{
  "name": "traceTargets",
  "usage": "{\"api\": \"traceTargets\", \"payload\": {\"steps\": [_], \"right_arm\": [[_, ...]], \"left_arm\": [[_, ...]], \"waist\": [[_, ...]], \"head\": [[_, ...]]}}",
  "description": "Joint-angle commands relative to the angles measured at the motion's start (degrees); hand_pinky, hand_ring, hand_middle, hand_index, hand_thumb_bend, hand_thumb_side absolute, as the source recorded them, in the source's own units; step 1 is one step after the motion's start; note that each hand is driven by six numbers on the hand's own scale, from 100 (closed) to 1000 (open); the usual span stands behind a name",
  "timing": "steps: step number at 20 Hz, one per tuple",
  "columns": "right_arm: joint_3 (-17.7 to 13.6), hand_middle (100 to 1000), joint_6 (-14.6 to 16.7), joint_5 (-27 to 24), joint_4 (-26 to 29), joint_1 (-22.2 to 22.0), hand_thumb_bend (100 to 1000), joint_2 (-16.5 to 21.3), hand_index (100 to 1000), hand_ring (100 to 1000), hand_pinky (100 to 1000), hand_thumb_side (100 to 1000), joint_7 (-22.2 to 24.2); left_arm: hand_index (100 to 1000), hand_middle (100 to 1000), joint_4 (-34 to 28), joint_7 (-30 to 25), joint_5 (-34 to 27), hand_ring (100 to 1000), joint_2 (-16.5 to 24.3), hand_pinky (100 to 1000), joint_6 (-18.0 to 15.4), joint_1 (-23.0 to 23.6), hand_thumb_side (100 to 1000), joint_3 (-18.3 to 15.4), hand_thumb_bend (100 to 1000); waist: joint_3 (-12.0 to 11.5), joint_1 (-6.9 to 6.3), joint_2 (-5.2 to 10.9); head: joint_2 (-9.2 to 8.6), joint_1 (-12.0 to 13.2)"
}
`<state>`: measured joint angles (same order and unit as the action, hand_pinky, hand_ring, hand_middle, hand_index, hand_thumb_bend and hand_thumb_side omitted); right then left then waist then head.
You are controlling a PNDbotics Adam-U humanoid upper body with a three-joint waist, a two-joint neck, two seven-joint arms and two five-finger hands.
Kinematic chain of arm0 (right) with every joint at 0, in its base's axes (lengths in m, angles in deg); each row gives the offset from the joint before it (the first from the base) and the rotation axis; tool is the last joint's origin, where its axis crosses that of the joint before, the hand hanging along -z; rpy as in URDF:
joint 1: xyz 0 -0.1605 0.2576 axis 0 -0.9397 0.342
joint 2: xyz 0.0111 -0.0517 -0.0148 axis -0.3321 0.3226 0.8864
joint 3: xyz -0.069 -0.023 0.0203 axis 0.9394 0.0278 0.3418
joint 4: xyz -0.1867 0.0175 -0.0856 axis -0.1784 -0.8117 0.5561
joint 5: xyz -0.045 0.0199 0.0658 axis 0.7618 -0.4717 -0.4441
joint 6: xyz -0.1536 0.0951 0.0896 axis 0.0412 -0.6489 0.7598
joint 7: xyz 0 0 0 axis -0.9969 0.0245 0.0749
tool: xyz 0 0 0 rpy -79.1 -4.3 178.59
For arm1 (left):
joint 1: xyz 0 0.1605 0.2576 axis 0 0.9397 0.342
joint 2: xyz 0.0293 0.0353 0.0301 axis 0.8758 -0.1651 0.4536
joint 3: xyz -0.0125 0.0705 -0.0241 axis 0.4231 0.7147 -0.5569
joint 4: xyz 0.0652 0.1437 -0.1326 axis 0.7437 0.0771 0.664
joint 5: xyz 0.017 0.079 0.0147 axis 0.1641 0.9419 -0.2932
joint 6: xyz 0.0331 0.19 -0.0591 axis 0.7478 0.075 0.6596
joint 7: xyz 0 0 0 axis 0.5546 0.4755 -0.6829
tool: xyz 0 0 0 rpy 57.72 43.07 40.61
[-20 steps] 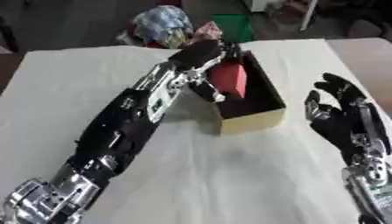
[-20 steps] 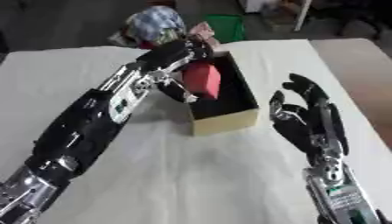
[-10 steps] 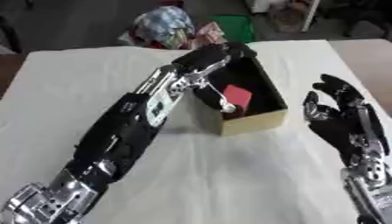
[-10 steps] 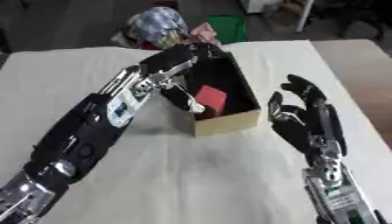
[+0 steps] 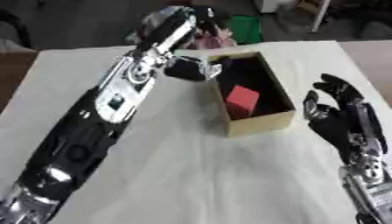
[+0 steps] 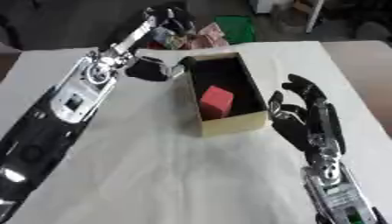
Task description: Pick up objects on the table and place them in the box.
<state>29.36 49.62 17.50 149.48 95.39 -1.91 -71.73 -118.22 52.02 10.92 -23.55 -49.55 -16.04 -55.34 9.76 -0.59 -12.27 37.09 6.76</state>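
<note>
Nearest, at the right, the right hand hovers idle above the white table, palm turned inward and fingers spread wide and upright, holding nothing; it sits just beside the box's right wall, well placed to steady it if needed. Mid-table the open cardboard box lies with its long side running near to far, and a red block rests inside it, leaning toward the near end, so that object looks delivered. The left arm stretches diagonally from the near left corner past the box's left wall to the far edge of the table. There the left hand is raised in front of a heap of colourful objects beyond the box, apparently drawing back from the box after letting go of the red block; whether its fingers are open or closed I cannot tell, since they merge with the dark background
</note>
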Motion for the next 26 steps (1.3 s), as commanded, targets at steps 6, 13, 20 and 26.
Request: {"api": "traceTargets", "payload": {"steps": [6,13,20,26], "right_arm": [[-1.80,717,-0.18,0.83,1.89,-0.11,100,2.22,840,933,664,100,-1.61],[-2.55,712,-0.06,0.69,2.28,-0.78,100,2.53,826,932,654,100,-3.96],[-3.03,720,0.25,0.69,2.54,-1.47,100,2.63,822,936,652,100,-5.94],[-3.29,716,0.08,0.66,2.56,-1.74,100,2.68,821,922,652,100,-6.32]], "left_arm": [[824,615,-15.19,8.19,-13.48,629,4.89,780,5.11,15.34,100,-10.15,239],[837,627,-15.25,12.27,-17.97,638,1.70,787,4.19,25.11,112,-14.59,207],[833,627,-14.15,13.45,-17.79,638,-1.87,789,3.52,30.37,118,-17.36,203],[831,626,-13.02,13.30,-17.57,637,-3.53,790,3.76,32.08,123,-18.03,202]], "waist": [[-2.53,0.18,1.43],[-4.09,0.48,1.51],[-5.01,0.73,1.57],[-5.29,0.90,1.59]], "head": [[-0.15,-1.30],[0.64,-1.57],[1.54,-1.68],[1.90,-1.60]]}}
